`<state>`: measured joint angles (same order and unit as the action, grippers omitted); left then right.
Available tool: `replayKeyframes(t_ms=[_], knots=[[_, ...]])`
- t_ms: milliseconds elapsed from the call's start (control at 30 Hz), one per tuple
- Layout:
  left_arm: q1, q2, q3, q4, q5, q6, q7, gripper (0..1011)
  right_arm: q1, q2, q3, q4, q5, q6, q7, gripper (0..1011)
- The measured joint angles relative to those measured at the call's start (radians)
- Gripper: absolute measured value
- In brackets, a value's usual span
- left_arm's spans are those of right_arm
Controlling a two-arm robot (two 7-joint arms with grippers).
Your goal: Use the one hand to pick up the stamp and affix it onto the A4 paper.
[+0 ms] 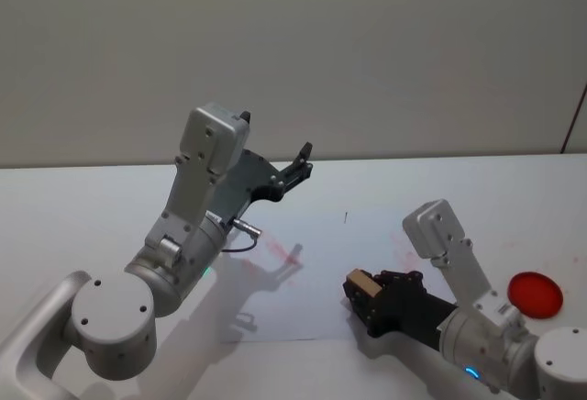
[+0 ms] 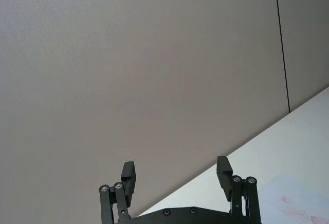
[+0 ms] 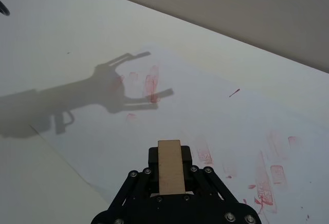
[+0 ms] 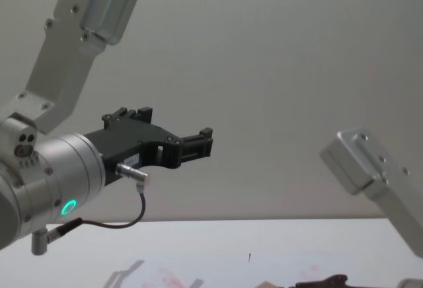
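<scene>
The stamp point(image 1: 364, 283), a small tan block, sits between the fingers of my right gripper point(image 1: 362, 294), which is shut on it. In the right wrist view the stamp point(image 3: 170, 166) stands out of the black gripper point(image 3: 170, 154) and points at the A4 paper point(image 3: 205, 106). The white sheet point(image 1: 312, 262) carries several red ink prints and a tiny dark mark. The right gripper hovers low over the sheet's near right part. My left gripper point(image 1: 301, 163) is raised high above the table's far side, open and holding nothing point(image 2: 176, 175).
A round red ink pad point(image 1: 535, 294) lies on the white table point(image 1: 83, 216) to the right of the sheet, close beside the right arm. The left arm's shadow falls across the paper. A plain wall stands behind the table.
</scene>
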<state>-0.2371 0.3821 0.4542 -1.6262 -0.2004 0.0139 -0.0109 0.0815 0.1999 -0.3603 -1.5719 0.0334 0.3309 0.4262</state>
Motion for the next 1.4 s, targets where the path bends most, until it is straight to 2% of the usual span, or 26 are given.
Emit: replayKeyframes(t_ms=[967, 1167, 1400], knots=[[0.000, 0.000, 0.000, 0.000, 0.000, 0.000, 0.000, 1001, 0.008, -0.014, -0.010, 0.054, 0.014, 0.015, -0.025, 219], [0.000, 0.000, 0.000, 0.000, 0.000, 0.000, 0.000, 1001, 0.011, -0.015, -0.007, 0.046, 0.032, -0.002, -0.041, 219], [0.000, 0.000, 0.000, 0.000, 0.000, 0.000, 0.000, 1001, 0.019, -0.013, 0.011, -0.013, 0.081, -0.028, -0.061, 219]])
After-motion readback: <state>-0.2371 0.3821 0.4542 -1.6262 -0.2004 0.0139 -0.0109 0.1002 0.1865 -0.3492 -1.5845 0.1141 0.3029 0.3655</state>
